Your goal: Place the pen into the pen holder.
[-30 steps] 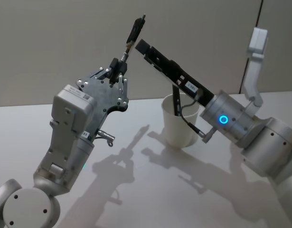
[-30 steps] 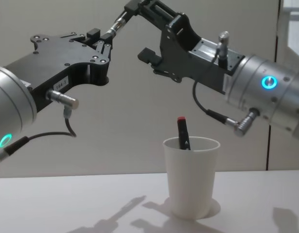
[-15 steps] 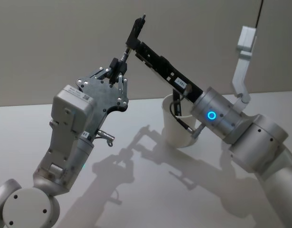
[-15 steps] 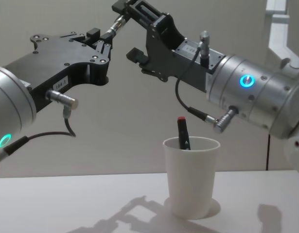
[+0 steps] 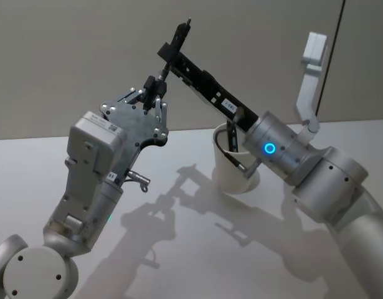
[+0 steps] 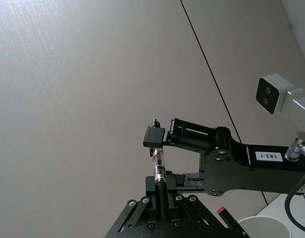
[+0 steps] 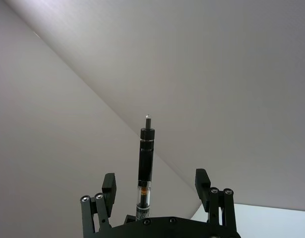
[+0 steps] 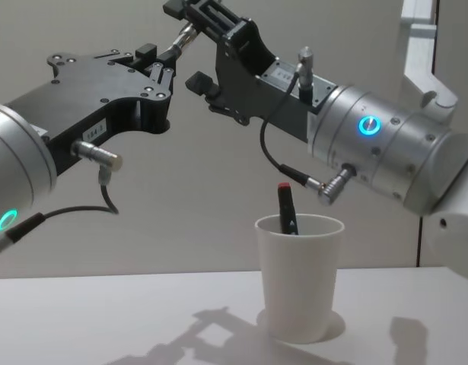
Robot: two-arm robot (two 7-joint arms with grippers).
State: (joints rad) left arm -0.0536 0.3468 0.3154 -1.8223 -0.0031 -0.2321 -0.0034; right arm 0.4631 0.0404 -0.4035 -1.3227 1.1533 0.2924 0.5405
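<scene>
Two grippers meet high above the table [image 5: 179,249] in what looks like a mid-air handover. Left gripper [image 5: 155,87] — clamped on the lower end of the pen [image 5: 172,51], holding it upright w/ tip pointing up and slightly away, so the upper barrel is left free for a second grasp. Right gripper [image 5: 172,53] reaches in from the robot's right, fingers spread apart on either side of the pen's upper part; in the right wrist view the pen [image 7: 144,171] stands centred between the two fingers [image 7: 108,187], not yet pinched. Left wrist view: pen [image 6: 157,173] rises from the left jaws, one right finger pad [image 6: 154,137] level w/ its top.

Pen holder [image 8: 299,277] — white paper cup, upright on the table below and to the right of the meeting point, well apart from the held pen. It already contains another pen w/ red cap [image 8: 285,207], leaning inside the rim.

Judgement: handover probably serves to re-grip, since the cup sits on the right arm's side. Next step likely needs the right fingers to close before the left lets go — else the pen drops.
</scene>
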